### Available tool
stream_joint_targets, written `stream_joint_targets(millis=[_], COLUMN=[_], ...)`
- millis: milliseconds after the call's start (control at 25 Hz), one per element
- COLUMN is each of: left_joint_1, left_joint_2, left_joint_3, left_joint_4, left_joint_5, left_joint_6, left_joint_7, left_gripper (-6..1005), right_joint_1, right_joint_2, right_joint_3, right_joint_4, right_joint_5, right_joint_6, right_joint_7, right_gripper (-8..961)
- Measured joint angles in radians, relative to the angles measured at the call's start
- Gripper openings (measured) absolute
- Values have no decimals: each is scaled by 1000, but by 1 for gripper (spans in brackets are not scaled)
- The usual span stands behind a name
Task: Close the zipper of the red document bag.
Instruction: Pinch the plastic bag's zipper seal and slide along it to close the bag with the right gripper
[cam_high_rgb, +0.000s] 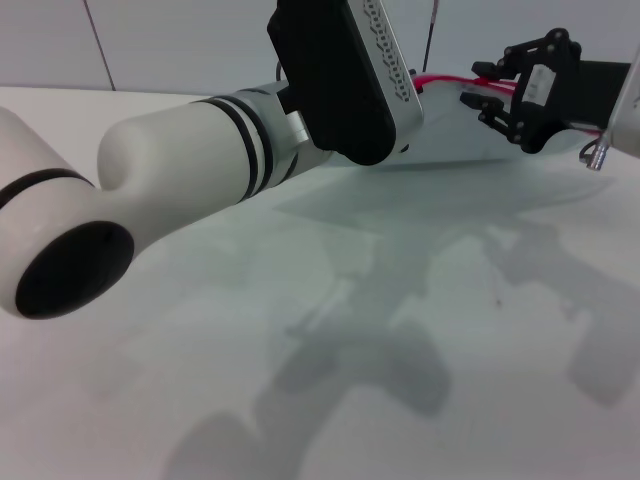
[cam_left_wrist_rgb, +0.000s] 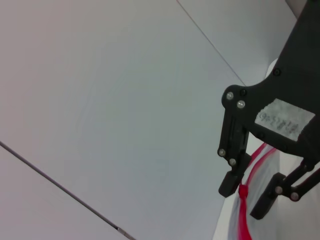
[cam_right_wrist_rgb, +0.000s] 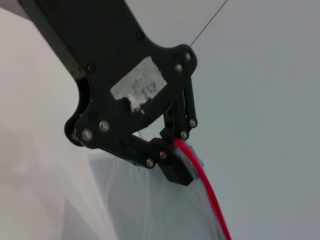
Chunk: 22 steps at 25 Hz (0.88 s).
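The red document bag is a translucent sheet held up off the table. Its zipper is a thin red strip along the top edge. My left gripper is hidden in the head view behind its own black wrist housing. The right wrist view shows the left gripper shut on the bag's corner, where the zipper ends. My right gripper is farther along the strip. In the left wrist view the right gripper is open, with the zipper and its pull between the fingers.
The white table lies below, crossed by the arms' shadows. My left arm fills the near left of the head view. A pale wall stands close behind the bag. A small metal fitting hangs at the far right.
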Motion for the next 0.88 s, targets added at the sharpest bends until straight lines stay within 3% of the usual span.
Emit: stream_joint_targets(millis=[880], left_joint_1=[-1], left_joint_2=[0], left_joint_3=[0], left_joint_4=[1], left_joint_5=[0], left_joint_6=[0], left_joint_7=[0], left_gripper=[77], right_joint_1=[6], right_joint_2=[3], right_joint_3=[-5], right_joint_4=[-3], right_joint_5=[5], right_joint_6=[1], right_joint_7=[-3], right_gripper=[159])
